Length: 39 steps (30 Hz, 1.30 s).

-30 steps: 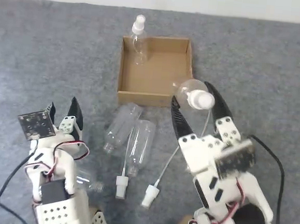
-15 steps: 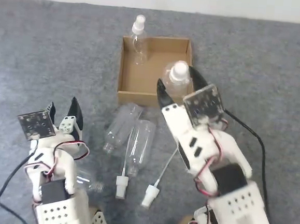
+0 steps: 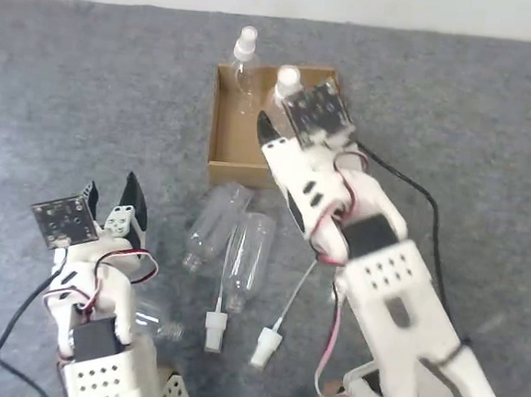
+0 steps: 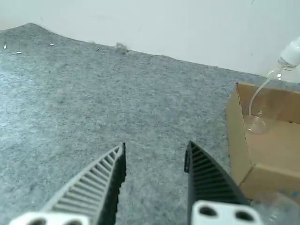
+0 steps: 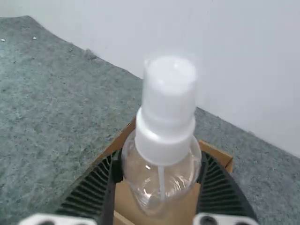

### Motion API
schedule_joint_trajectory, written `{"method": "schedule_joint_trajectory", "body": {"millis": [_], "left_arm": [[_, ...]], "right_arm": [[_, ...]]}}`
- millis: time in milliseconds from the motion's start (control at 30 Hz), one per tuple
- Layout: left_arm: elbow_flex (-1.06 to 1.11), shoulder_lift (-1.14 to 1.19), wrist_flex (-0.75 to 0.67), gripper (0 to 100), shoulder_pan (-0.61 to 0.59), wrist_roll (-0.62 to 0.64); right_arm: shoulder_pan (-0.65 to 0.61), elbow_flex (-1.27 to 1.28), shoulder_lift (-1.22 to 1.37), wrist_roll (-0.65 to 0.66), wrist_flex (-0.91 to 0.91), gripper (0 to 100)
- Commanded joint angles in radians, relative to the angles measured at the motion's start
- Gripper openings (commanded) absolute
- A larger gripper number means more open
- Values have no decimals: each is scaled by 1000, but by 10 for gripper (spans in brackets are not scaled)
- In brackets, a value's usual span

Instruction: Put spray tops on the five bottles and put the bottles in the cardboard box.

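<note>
A grey carpeted worktop [image 3: 73, 73] carries everything. The right arm [image 3: 371, 262] stretches from the near right corner toward the middle of the far edge. An open cardboard box [image 3: 237, 146] sits there.

The right gripper [image 5: 159, 161] is clamped on a clear spray bottle [image 5: 154, 197], one finger on each side of its shoulder. The bottle's white spray top [image 5: 168, 93] is on and points up. It appears to hang over the box, not yet resting on the floor.

The left arm [image 3: 93, 286] sits at the near left corner, with the left gripper [image 4: 156, 147] spread apart and empty.

One capped bottle [image 3: 245, 73] already stands in the box's far left corner. Two uncapped bottles [image 3: 216, 222] [image 3: 247, 252] lie side by side just in front of the box. A third [image 3: 150, 318] lies beside the left arm's base. Two loose spray tops [image 3: 216, 328] [image 3: 268, 346] lie toward the near edge.

The step in hand looks like setting the held bottle into the box. It would go best lowered upright, clear of the standing bottle and the box walls. The gripper should probably let go only once the base rests flat, or the light bottle may topple.
</note>
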Motion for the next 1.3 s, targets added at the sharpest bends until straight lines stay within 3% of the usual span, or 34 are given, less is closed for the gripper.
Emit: {"method": "schedule_joint_trajectory", "body": {"millis": [0,833,967,1267], "left_arm": [[-12,-18,5,192,2,6],[-12,-18,6,192,2,6],[-12,-17,8,192,2,6],[-12,-17,8,192,2,6]], "right_arm": [[-38,-140,82,-14,-27,125],[-62,-629,723,-54,-33,126],[-56,-658,803,-138,-107,126],[-59,-658,920,-141,-234,126]]}}
